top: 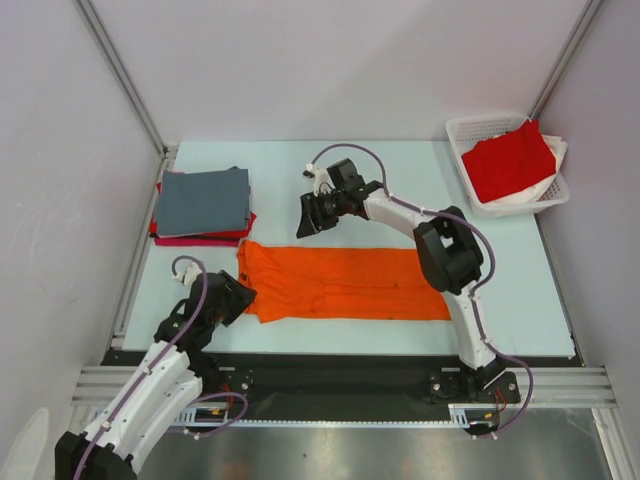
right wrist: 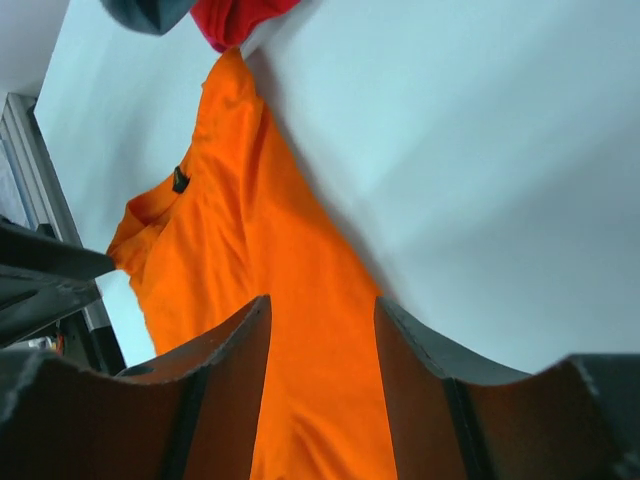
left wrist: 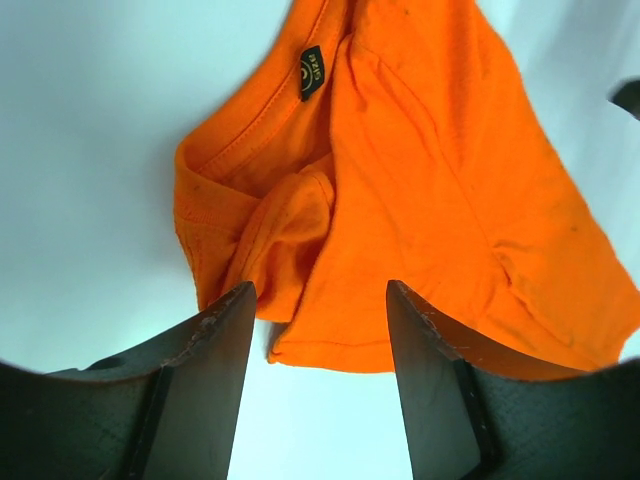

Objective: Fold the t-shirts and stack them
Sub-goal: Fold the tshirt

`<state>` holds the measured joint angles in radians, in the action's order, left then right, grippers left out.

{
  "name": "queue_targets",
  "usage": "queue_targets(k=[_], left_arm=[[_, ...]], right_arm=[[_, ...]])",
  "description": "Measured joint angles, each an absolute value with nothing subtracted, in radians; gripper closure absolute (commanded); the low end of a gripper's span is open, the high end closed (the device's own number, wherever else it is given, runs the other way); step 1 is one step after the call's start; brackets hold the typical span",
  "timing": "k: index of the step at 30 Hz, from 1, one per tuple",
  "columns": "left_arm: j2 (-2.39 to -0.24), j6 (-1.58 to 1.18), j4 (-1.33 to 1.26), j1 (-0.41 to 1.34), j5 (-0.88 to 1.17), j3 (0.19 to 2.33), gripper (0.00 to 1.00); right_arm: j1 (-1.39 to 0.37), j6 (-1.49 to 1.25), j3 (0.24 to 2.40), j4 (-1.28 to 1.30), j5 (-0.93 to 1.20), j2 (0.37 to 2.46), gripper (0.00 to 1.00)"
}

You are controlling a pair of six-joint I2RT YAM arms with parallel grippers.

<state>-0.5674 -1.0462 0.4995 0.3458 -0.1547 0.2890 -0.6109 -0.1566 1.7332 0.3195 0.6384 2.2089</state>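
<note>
A bright orange t-shirt [top: 340, 285] lies as a long flat strip across the table, collar end to the left. My left gripper [top: 238, 298] is open at that collar end. In the left wrist view its gripper [left wrist: 320, 300] has orange cloth and bare table between the fingers, and the folded sleeve hem of the orange shirt [left wrist: 420, 200] lies just ahead. My right gripper [top: 303, 218] hovers open beyond the strip's far edge, with orange cloth [right wrist: 250, 260] showing between its fingers [right wrist: 322, 305]. A folded slate grey shirt [top: 205, 200] tops a red and magenta pile. Another red shirt [top: 508, 160] is in the basket.
The white lattice basket [top: 470, 130] stands at the back right corner. The folded pile sits at the back left, close to the metal frame rail [top: 140, 240]. White walls close the table on three sides. The arm bases stand at the near edge.
</note>
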Motion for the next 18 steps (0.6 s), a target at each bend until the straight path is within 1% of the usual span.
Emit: queue_targets(k=[8,12,18], left_arm=[[-0.530,-1.056,0.574,0.346,-0.184,0.300,0.38],[-0.533,-1.054,0.601,0.346,-0.207,0.332,0.38],[-0.542,-1.046,0.616,0.346,-0.231,0.361,0.38]], right_arm=[[-0.616,-0.113,1.957,0.394,0.790,2.431,0.45],[-0.631,-0.101,2.017,0.426,0.861,2.492,0.45],[-0.646,-0.074,2.060,0.466,0.931,2.529,0.46]])
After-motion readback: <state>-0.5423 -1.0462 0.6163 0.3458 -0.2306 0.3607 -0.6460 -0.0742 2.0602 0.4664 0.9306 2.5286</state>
